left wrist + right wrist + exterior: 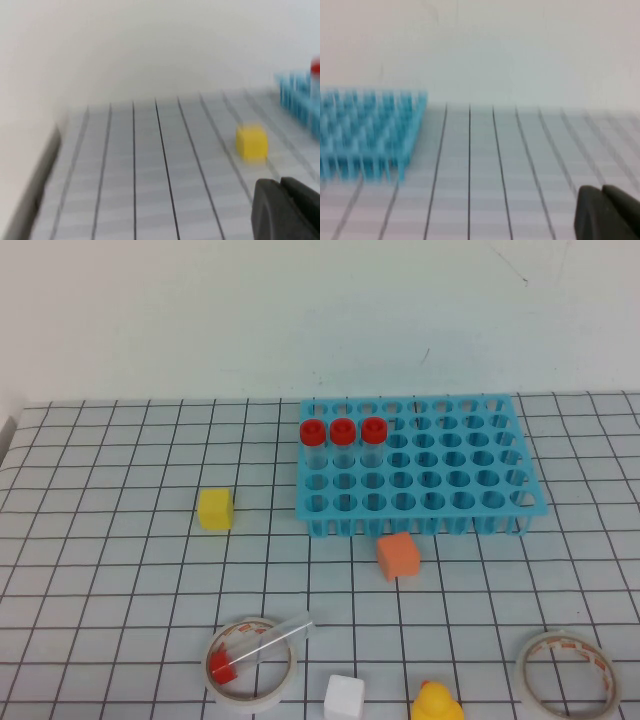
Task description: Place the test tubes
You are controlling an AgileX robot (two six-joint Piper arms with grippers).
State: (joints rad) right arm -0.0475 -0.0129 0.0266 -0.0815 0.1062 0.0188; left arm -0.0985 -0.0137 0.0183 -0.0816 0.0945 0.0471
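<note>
A blue test tube rack (420,465) stands at the back of the gridded table, with three red-capped tubes (343,438) upright in its left holes. One more clear tube with a red cap (258,646) lies slanted across a tape roll (250,664) near the front left. Neither arm appears in the high view. My left gripper (280,187) is shut and empty, low over the table, with the yellow cube (251,141) ahead of it. My right gripper (601,192) is shut and empty too, the rack (370,130) off to its side.
A yellow cube (215,509) sits left of the rack and an orange cube (398,555) just in front of it. Along the front edge are a white cube (343,696), a yellow duck (436,703) and a second tape roll (567,670).
</note>
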